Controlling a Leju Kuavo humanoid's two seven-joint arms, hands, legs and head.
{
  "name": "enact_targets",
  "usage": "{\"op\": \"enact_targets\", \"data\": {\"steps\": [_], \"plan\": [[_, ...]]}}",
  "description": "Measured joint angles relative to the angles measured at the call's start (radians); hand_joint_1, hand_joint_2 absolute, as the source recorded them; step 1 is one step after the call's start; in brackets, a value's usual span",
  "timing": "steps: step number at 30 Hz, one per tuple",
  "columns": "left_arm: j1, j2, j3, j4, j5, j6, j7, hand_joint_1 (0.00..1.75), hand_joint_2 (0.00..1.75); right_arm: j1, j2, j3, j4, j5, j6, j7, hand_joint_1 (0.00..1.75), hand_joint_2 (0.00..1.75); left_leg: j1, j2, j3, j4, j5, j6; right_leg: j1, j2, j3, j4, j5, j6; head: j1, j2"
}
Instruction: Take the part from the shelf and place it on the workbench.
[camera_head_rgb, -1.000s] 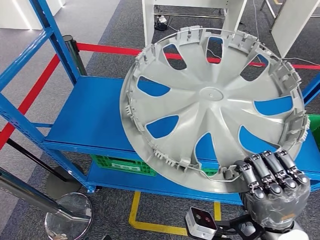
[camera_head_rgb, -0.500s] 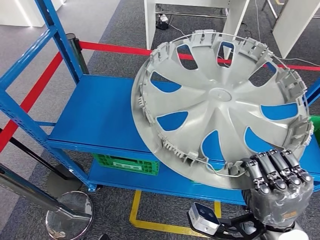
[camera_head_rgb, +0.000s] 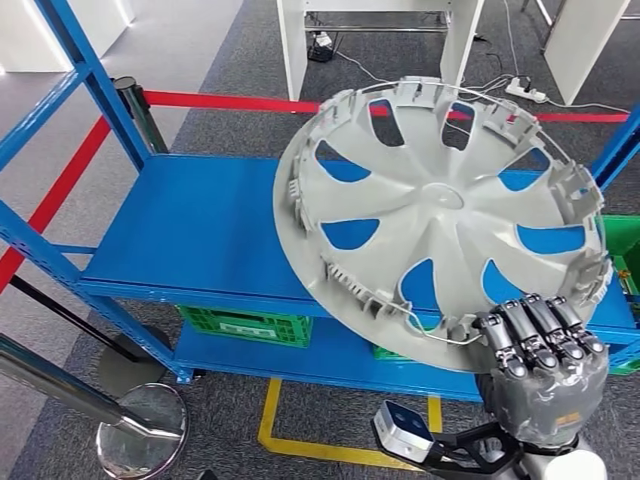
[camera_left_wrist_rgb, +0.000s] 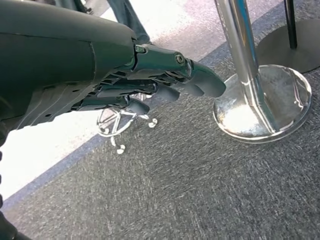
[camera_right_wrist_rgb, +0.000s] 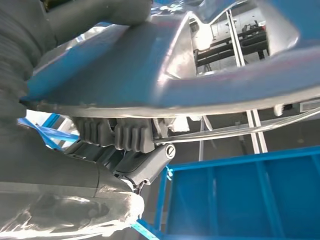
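A large silver-grey wheel cover (camera_head_rgb: 445, 215) with curved spokes hangs tilted above the blue shelf (camera_head_rgb: 189, 230). My right hand (camera_head_rgb: 540, 355) grips its near rim, fingers curled over the edge; the right wrist view shows the rim (camera_right_wrist_rgb: 181, 75) pressed against my fingers (camera_right_wrist_rgb: 128, 135). My left hand (camera_left_wrist_rgb: 124, 75) hangs low over grey carpet, fingers stretched out and holding nothing.
A blue upright (camera_head_rgb: 90, 70) of the rack stands at the left. Green crates (camera_head_rgb: 249, 327) sit on the lower shelf. A chrome stanchion base (camera_head_rgb: 140, 435) and red barrier tape (camera_head_rgb: 219, 100) lie nearby. White table legs (camera_head_rgb: 293, 45) stand beyond the rack.
The wheel cover has shifted to the right in the picture with my right hand still gripping its rim. The whole scene has shifted a little, so the camera has moved.
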Motion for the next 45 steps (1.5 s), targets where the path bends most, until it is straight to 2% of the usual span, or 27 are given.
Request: {"op": "enact_targets", "data": {"steps": [2,3,5,6,8,9,12,14,16,18,19,20,23,24,27,28,30,32,33,34,35,37,39,40,42,43,45], "plan": [[0.000,0.000,0.000,0.000,0.000,0.000,0.000,0.00,1.75,-0.001,0.000,0.000,0.004,0.000,0.000,0.001,1.75,1.75,0.000,0.000,-0.051,0.124,-0.052,0.000,0.006,-0.004,-0.008,0.000,0.006,-0.007,0.000,0.000],[0.001,0.000,0.000,0.000,-0.001,0.000,0.000,0.00,1.75,-0.001,0.000,0.000,0.006,0.000,0.000,0.001,1.75,1.75,0.000,0.000,-0.058,0.147,-0.051,0.003,0.010,-0.005,-0.010,0.000,0.008,-0.009,-0.001,0.000],[0.001,0.000,0.000,0.000,-0.001,-0.001,0.000,0.00,1.75,-0.002,0.000,0.000,0.009,0.000,0.000,0.002,1.75,1.75,-0.004,0.000,-0.018,0.084,0.003,0.018,0.018,-0.005,-0.012,0.000,0.012,-0.011,-0.001,0.000],[0.000,0.001,0.000,-0.001,-0.001,-0.002,0.000,0.00,1.75,-0.003,0.000,0.000,0.010,0.000,0.000,0.003,1.75,1.75,-0.009,0.000,0.019,0.016,0.036,0.031,0.021,-0.004,-0.012,0.000,0.013,-0.012,0.000,0.000],[-0.002,0.004,0.000,-0.002,-0.001,-0.004,0.000,0.00,1.75,-0.008,0.001,0.000,0.011,0.000,0.000,0.004,1.75,1.75,-0.018,0.002,0.080,-0.098,0.070,0.055,0.026,-0.005,-0.014,0.001,0.018,-0.008,0.000,0.000],[-0.003,0.006,0.001,-0.003,-0.001,-0.005,0.000,0.00,1.75,-0.010,0.001,0.000,0.011,0.000,0.000,0.004,1.75,1.75,-0.022,0.003,0.093,-0.125,0.074,0.061,0.025,-0.005,-0.016,0.000,0.022,-0.003,0.001,0.000],[-0.004,0.007,0.002,-0.004,-0.001,-0.016,0.002,0.00,1.75,-0.013,0.002,0.002,0.015,0.000,0.000,0.005,1.75,1.75,-0.021,0.005,0.095,-0.154,0.086,0.063,0.024,-0.007,-0.025,0.000,0.028,0.014,0.001,0.000],[-0.006,0.008,0.003,-0.005,0.000,-0.024,0.005,0.00,1.75,-0.015,0.002,0.004,0.019,0.000,0.000,0.008,1.75,1.75,-0.014,0.007,0.093,-0.177,0.100,0.065,0.025,-0.005,-0.049,0.043,-0.012,0.023,0.005,0.000],[-0.006,0.008,0.005,-0.007,0.000,-0.031,0.008,0.00,1.75,-0.019,0.002,0.005,0.026,0.000,0.000,0.013,1.75,1.75,-0.012,0.008,0.081,-0.179,0.111,0.066,0.020,-0.004,-0.094,0.158,-0.083,0.032,0.009,0.000],[-0.005,0.008,0.008,-0.007,0.000,-0.036,0.011,0.00,1.75,-0.020,0.002,0.005,0.035,0.000,0.000,0.019,1.75,1.75,-0.013,0.009,0.066,-0.175,0.119,0.063,0.016,-0.005,-0.121,0.250,-0.119,0.040,0.010,0.000],[-0.005,0.008,0.011,-0.007,0.000,-0.037,0.012,0.00,1.75,-0.020,0.002,0.005,0.039,0.000,0.000,0.021,1.75,1.75,-0.012,0.010,0.060,-0.172,0.122,0.061,0.014,-0.005,-0.110,0.244,-0.109,0.044,0.010,0.000],[-0.005,0.008,0.014,-0.008,0.000,-0.038,0.013,0.00,1.75,-0.021,0.002,0.005,0.044,0.000,0.000,0.024,1.75,1.75,-0.011,0.010,0.053,-0.167,0.125,0.059,0.011,-0.005,-0.079,0.198,-0.083,0.046,0.010,0.000],[-0.005,0.010,0.020,-0.010,0.000,-0.042,0.017,0.00,1.75,-0.028,0.002,0.007,0.057,0.000,0.000,0.033,1.75,1.75,-0.013,0.009,0.033,-0.149,0.132,0.047,0.008,-0.004,0.028,0.013,-0.027,0.045,0.010,0.000],[-0.005,0.011,0.021,-0.011,0.000,-0.045,0.017,0.00,1.75,-0.030,0.002,0.008,0.060,0.000,0.000,0.036,1.75,1.75,-0.015,0.008,0.026,-0.144,0.136,0.042,0.010,-0.003,0.037,-0.009,-0.025,0.040,0.011,0.000],[-0.002,0.015,0.024,-0.013,0.000,-0.051,0.018,0.00,1.75,-0.032,0.002,0.008,0.069,0.000,0.000,0.040,1.75,1.75,-0.013,0.007,0.011,-0.137,0.147,0.025,0.013,-0.003,0.024,-0.005,-0.011,0.015,0.011,0.000],[-0.001,0.017,0.026,-0.014,0.000,-0.052,0.018,0.00,1.75,-0.033,0.002,0.009,0.071,0.000,0.000,0.041,1.75,1.75,-0.012,0.007,0.004,-0.125,0.133,0.019,0.011,-0.004,0.017,-0.006,-0.004,0.007,0.010,0.000],[0.001,0.020,0.028,-0.015,0.000,-0.054,0.017,0.00,1.75,-0.038,0.002,0.011,0.076,0.000,0.000,0.043,1.75,1.75,-0.007,0.006,-0.027,-0.048,0.061,0.007,0.008,-0.008,-0.001,-0.007,0.014,-0.006,0.005,0.000],[0.001,0.021,0.029,-0.015,0.000,-0.055,0.016,0.00,1.75,-0.041,0.002,0.013,0.081,0.000,0.000,0.044,1.75,1.75,-0.004,0.006,-0.067,0.084,-0.025,0.000,0.009,-0.009,-0.025,-0.006,0.031,-0.010,0.002,0.000],[0.001,0.022,0.030,-0.015,0.000,-0.055,0.015,0.00,1.75,-0.042,0.002,0.013,0.083,0.000,0.000,0.044,1.75,1.75,-0.002,0.006,-0.075,0.131,-0.049,-0.001,0.010,-0.010,-0.037,-0.006,0.040,-0.009,0.002,0.000],[0.001,0.022,0.031,-0.015,0.000,-0.056,0.014,0.00,1.75,-0.042,0.002,0.013,0.086,0.000,0.000,0.045,1.75,1.75,-0.002,0.006,-0.064,0.142,-0.054,0.000,0.010,-0.010,-0.049,-0.006,0.049,-0.008,0.002,0.000],[0.001,0.023,0.032,-0.016,0.000,-0.056,0.014,0.00,1.75,-0.042,0.002,0.013,0.089,0.000,0.000,0.045,1.75,1.75,-0.002,0.006,-0.033,0.113,-0.042,0.002,0.011,-0.010,-0.060,-0.006,0.058,-0.006,0.002,0.000],[-0.001,0.025,0.034,-0.017,0.000,-0.056,0.014,0.00,1.75,-0.043,0.002,0.013,0.091,0.000,0.000,0.047,1.75,1.75,-0.002,0.005,0.077,-0.038,0.000,0.010,0.011,-0.008,-0.077,-0.006,0.076,0.000,0.001,0.000],[-0.006,0.026,0.035,-0.019,0.000,-0.056,0.012,0.00,1.75,-0.046,0.002,0.014,0.092,0.000,0.000,0.048,1.75,1.75,-0.006,0.004,0.154,-0.159,0.024,0.018,0.013,-0.009,-0.086,-0.006,0.092,0.010,0.003,0.000],[-0.008,0.027,0.035,-0.020,0.000,-0.056,0.011,0.00,1.75,-0.047,0.002,0.014,0.093,0.000,0.000,0.049,1.75,1.75,-0.009,0.003,0.163,-0.179,0.027,0.021,0.012,-0.010,-0.087,-0.007,0.101,0.016,0.004,0.000],[-0.007,0.026,0.037,-0.020,0.000,-0.057,0.010,0.00,1.75,-0.048,0.003,0.015,0.094,0.000,0.000,0.050,1.75,1.75,-0.013,0.003,0.153,-0.181,0.044,0.031,0.009,-0.011,-0.091,-0.014,0.116,0.028,0.005,0.000],[-0.006,0.026,0.038,-0.020,0.000,-0.060,0.010,0.00,1.75,-0.048,0.003,0.015,0.095,0.000,0.000,0.051,1.75,1.75,-0.012,0.005,0.144,-0.182,0.055,0.039,0.007,-0.010,-0.097,-0.011,0.109,0.033,0.006,0.000],[-0.006,0.028,0.040,-0.021,0.000,-0.067,0.009,0.00,1.75,-0.049,0.003,0.015,0.098,0.000,0.000,0.057,1.75,1.75,-0.011,0.009,0.119,-0.187,0.081,0.053,0.006,-0.007,-0.124,0.044,0.039,0.039,0.009,0.000]]}}
